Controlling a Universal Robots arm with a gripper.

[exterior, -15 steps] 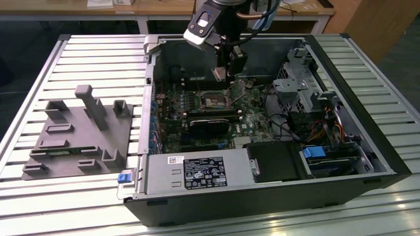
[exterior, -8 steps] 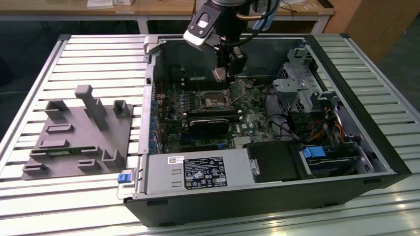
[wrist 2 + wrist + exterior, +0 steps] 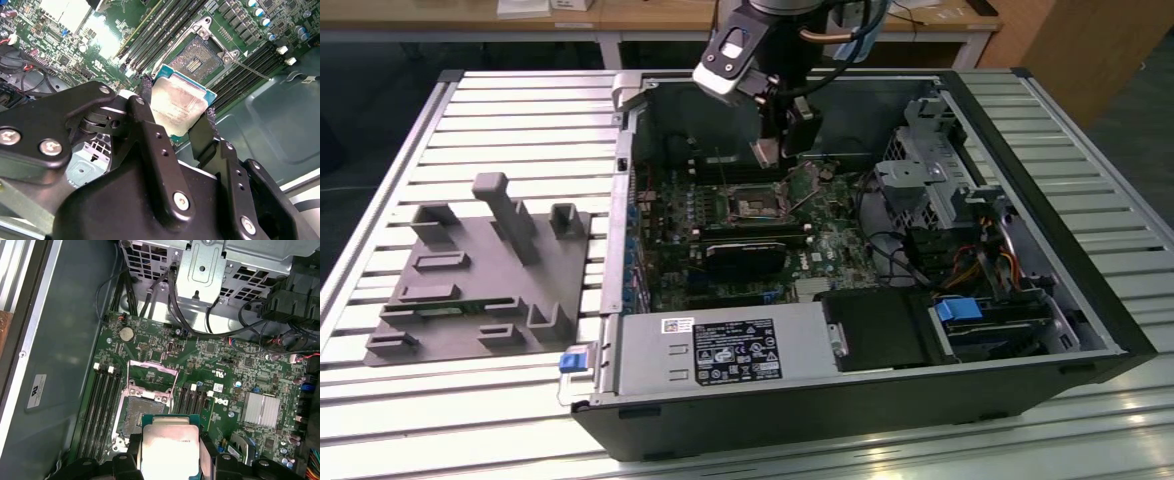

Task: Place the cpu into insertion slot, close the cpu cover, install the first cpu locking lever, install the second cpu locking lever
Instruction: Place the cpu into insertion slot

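Exterior view: the cpu (image 3: 765, 152) is a small, flat square chip with a dull silver-grey metal top. In both wrist views (image 3: 177, 106) (image 3: 170, 450) a thin blue-green border frames that top. The computer case (image 3: 1107, 310) lies open on the slatted surface (image 3: 494, 110). It contains the green motherboard (image 3: 220, 355), a labelled power supply box (image 3: 720, 350) at the near end, a metal drive cage (image 3: 921, 150) and bundled cables (image 3: 907, 262). The insertion slot (image 3: 758, 203) (image 3: 137, 417) sits on the motherboard between rows of long black memory slots (image 3: 102, 410). Its contact field is exposed and holds nothing. In the first wrist view the cpu cover (image 3: 151, 365) stands swung open at the far edge of the slot. A grey moulded fixture (image 3: 467, 270) rests on the surface at the exterior view's left, outside the case. The pincer (image 3: 771, 150) (image 3: 177, 112) is closed narrowly on the cpu, one black finger (image 3: 145, 97) pressing each of two opposite edges. The cpu hangs clear above the motherboard, close to the insertion slot but not touching it, and appears tilted in the second wrist view.
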